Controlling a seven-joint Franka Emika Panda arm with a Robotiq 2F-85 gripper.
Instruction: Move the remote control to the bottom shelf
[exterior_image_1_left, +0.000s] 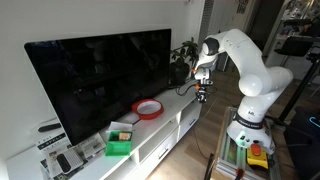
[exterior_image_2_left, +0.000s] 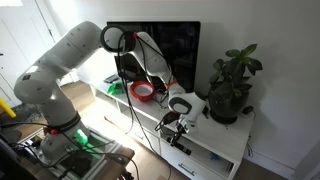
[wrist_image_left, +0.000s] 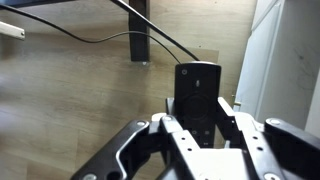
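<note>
My gripper (wrist_image_left: 200, 108) is shut on the remote control (wrist_image_left: 197, 85), a slim black bar that sticks out forward between the fingers. In both exterior views the gripper (exterior_image_1_left: 201, 92) (exterior_image_2_left: 174, 128) hangs just in front of the long white TV cabinet (exterior_image_1_left: 170, 125) (exterior_image_2_left: 215, 140), near its top edge, with the remote (exterior_image_2_left: 181, 144) held roughly level. In the wrist view the wooden floor lies below the remote and the white cabinet side (wrist_image_left: 285, 60) is on the right. The bottom shelf inside the cabinet's recess is partly in view.
On the cabinet top stand a large TV (exterior_image_1_left: 100, 75), a red-rimmed round dish (exterior_image_1_left: 148, 108) (exterior_image_2_left: 142, 92), a green box (exterior_image_1_left: 120, 143) and a potted plant (exterior_image_2_left: 232, 85). Black cables (wrist_image_left: 90, 40) run across the floor.
</note>
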